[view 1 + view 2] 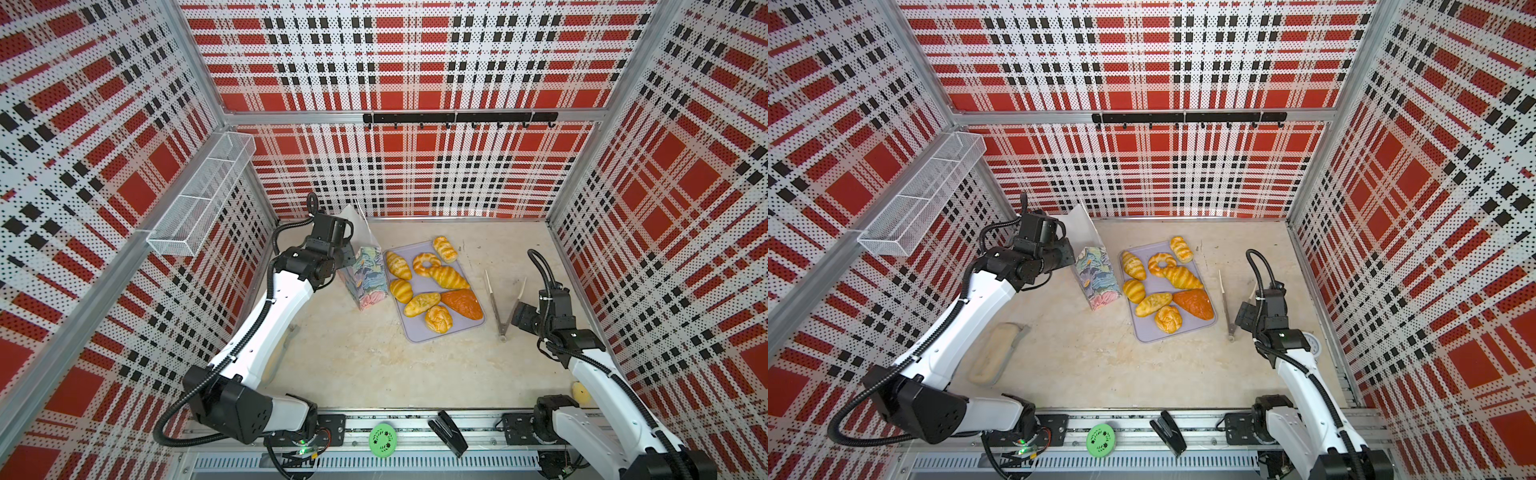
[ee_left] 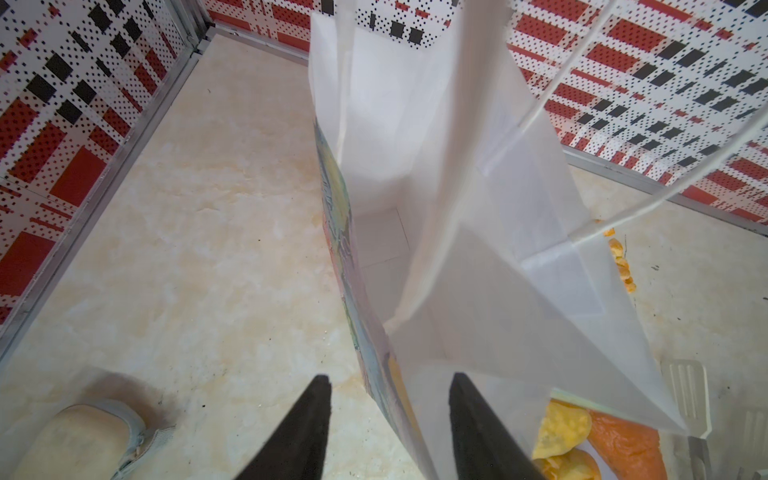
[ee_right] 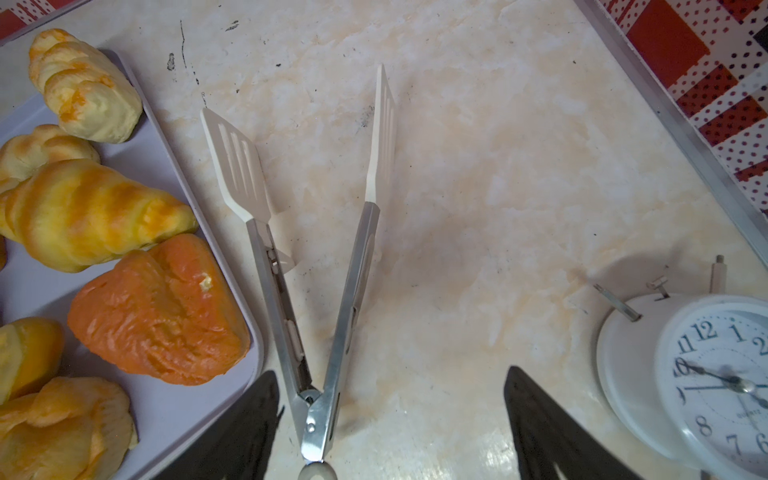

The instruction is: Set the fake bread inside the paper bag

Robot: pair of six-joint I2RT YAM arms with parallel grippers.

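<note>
beside the lavender tray (image 1: 415, 330), on its left in both top views, your paper bag (image 1: 365, 274) stands upright on the table (image 3: 498, 166). its mouth is open and the white lining shows down to the bottom. all eight pieces of fake bread (image 1: 449, 276) lie on the tray: glossy yellow croissants, striped buns, a ring and a crinkled orange loaf (image 1: 463, 309). your left hand (image 2: 390, 376) is open, its dark fingers straddling the bag's printed wall without pinching it. metal tongs (image 3: 345, 299) with slotted cream tips lie spread just right of the tray. your right hand (image 3: 391, 370) gapes wide over their hinge, with a white clock (image 3: 715, 374) near it.
</note>
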